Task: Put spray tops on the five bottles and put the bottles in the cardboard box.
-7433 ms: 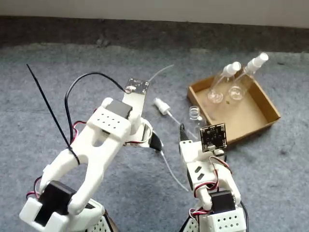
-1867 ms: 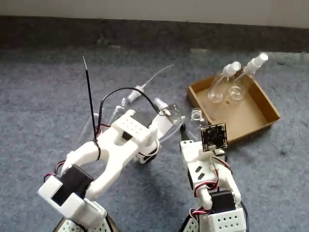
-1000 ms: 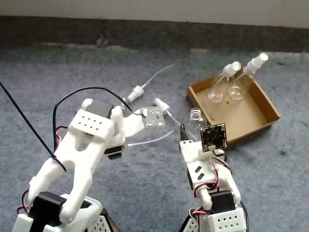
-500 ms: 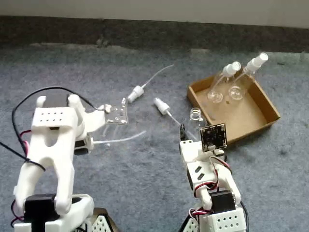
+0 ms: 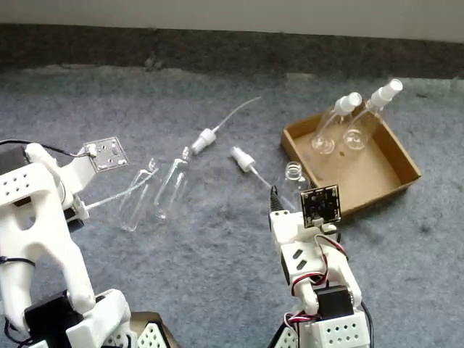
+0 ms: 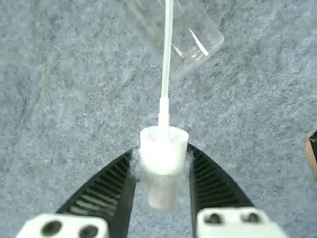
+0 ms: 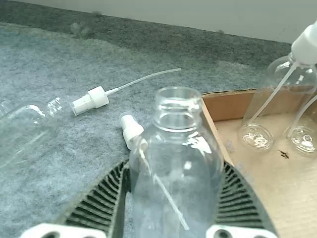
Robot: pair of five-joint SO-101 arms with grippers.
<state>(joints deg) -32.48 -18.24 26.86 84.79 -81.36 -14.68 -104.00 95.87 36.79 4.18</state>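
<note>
Carpet (image 6: 54, 104): spray top (image 6: 163, 146) gripped inside left end effector (image 6: 161, 157).

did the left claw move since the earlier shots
Yes. The left claw, shut on a spray top, swung leftward in the high view, away from the cardboard box.

Five clear bottles are in sight. Two boxed bottles (image 5: 328, 130) (image 5: 360, 125) sit at two o'clock in the high view. Two bare bottles (image 5: 136, 199) (image 5: 170, 190) lie side by side on the carpet (image 5: 217, 275) at nine o'clock. One open-necked bottle (image 7: 173, 148) stands clamped in the right gripper (image 7: 176, 173).

Spray tops also number five:
- two fitted tops (image 5: 350, 101) (image 5: 391, 88) on the boxed pair
- two loose tops (image 5: 205, 138) (image 5: 243, 158) on the carpet, just toward twelve o'clock from centre
- one held top (image 6: 162, 148), pinched in the left gripper (image 6: 162, 153)

There is one cardboard box (image 5: 391, 177) and two arms (image 5: 36, 217) (image 5: 312, 254).
</note>
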